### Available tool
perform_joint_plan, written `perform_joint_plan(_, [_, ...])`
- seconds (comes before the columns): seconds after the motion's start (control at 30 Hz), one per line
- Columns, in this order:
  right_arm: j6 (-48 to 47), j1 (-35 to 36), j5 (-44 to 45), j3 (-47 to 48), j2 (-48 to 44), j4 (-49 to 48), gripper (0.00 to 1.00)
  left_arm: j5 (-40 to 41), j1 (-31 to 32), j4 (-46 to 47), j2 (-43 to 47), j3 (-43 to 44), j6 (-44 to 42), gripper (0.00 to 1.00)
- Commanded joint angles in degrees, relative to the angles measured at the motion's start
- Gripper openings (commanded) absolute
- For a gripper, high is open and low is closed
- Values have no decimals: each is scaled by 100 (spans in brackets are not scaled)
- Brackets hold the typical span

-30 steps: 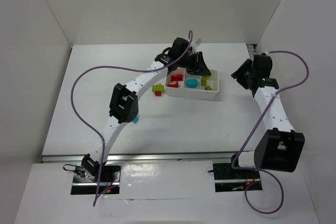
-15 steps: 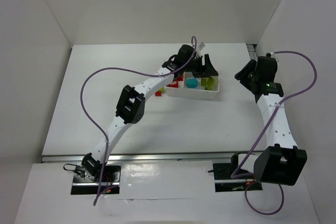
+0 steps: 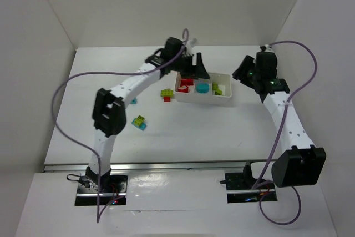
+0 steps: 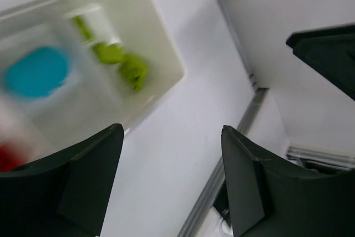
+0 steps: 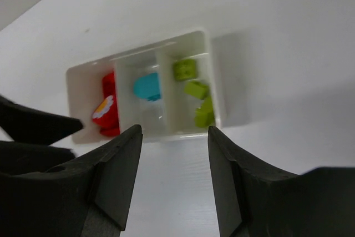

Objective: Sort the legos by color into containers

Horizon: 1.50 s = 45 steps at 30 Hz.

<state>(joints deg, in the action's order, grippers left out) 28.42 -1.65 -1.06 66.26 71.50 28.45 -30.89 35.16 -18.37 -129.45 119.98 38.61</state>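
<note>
Nearest the arm bases, a green-and-cyan brick (image 3: 139, 121) lies loose, a green-and-red brick (image 3: 166, 94) beyond. Farther back, the tray (image 3: 204, 101) holds sorted bricks (image 5: 197, 89), red, cyan, green; left gripper (image 4: 169, 137) and right gripper (image 5: 175, 131) hover nearby, fingers spread, empty.

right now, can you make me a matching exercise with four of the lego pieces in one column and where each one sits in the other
Pieces:
1. red bricks
2. cyan round brick
3. green bricks
4. green-and-cyan brick

Places (sides as in the top view):
A. on the table, outside the tray
B. middle compartment of the tray
C. left compartment of the tray
D. right compartment of the tray

Pairs: 1-C, 2-B, 3-D, 4-A
</note>
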Motion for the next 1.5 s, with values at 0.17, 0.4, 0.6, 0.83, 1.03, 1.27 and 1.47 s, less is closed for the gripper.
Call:
perform_joint_plan(0.17, [-925,2738,712,1520,1188,46,65,2094,-1755,-1677,3336,-2136,-1382,80])
perform_joint_plan(0.4, [-1155,3909,1002,2295,2315,170,70,2921,-2417,-2390,3269,-3112,-1383,89])
perform_joint_plan(0.6, [-1033,3971,1169,2374,2394,170,75,3703,-2417,-2566,2302,-3113,-1312,100])
perform_joint_plan(0.83, [-979,3795,1274,2321,2281,223,76,3845,-2540,-2198,1819,-3359,-1207,95])
perform_joint_plan(1.03, [-926,3611,1275,2321,2280,223,76,3731,-2663,-2083,1396,-3306,-1268,86])
perform_joint_plan(1.27, [-874,3549,1275,2321,2280,223,76,3731,-2663,-2030,1238,-3358,-1321,72])
perform_joint_plan(1.47, [-874,3496,1328,2321,2228,223,76,3731,-2488,-2126,1491,-3184,-1321,30])
